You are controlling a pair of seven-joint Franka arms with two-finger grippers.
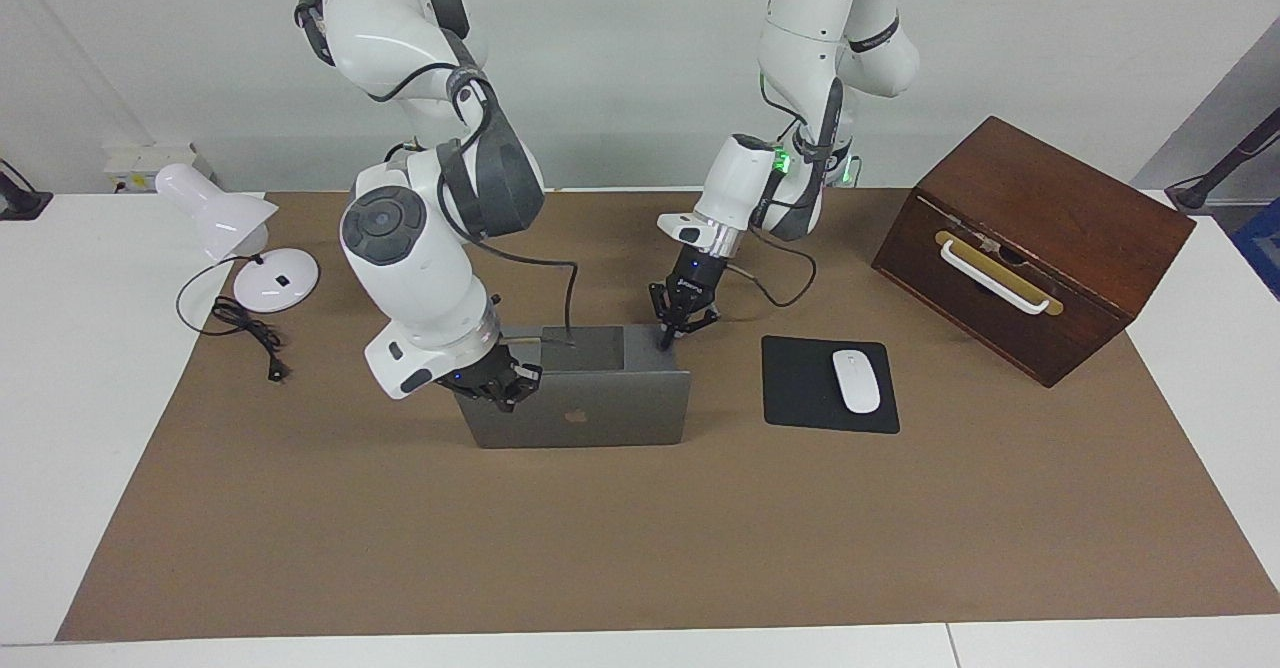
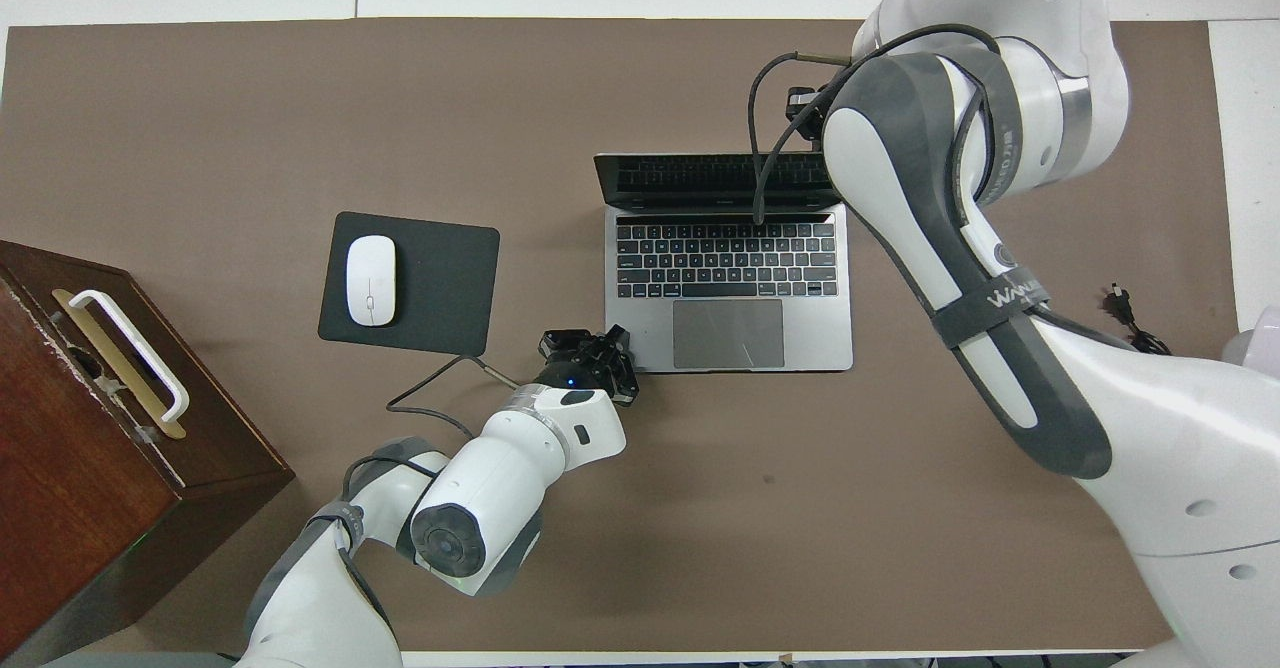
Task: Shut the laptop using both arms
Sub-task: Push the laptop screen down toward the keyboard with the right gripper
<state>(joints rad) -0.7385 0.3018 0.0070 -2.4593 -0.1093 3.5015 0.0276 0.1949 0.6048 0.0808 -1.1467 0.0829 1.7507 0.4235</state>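
**Both grippers at the half-open laptop**

Right gripper (image 1: 492, 385), small black fingers on a white jointed arm with dark grey bands, sat at the top edge of the lid, at the corner toward the right arm's end of the table. Fingers bunched against the lid edge; could not tell whether they were apart or together. In the overhead view the arm's bulk hid that gripper.

Left gripper (image 1: 682, 320), same black two-finger type, pointed down at the laptop's near corner, on the deck edge toward the left arm's end. Tip appeared to touch the deck corner. Could not tell the finger gap here either.

Thin silver-grey metal laptop (image 1: 600, 408) stood mid-table on the brown mat (image 1: 640, 528), lid raised and tilted away from the robots, apple logo facing away from them. Dark keyboard and grey trackpad showed from overhead (image 2: 728, 288).

Flat black mouse pad (image 1: 828, 384) lay just beside the laptop toward the left arm's end, small white mouse (image 1: 856, 380) on it. Dark brown wooden box with a white handle (image 1: 1030, 248) stood near that end. White desk lamp (image 1: 225, 223) with a black cord stood at the right arm's end.
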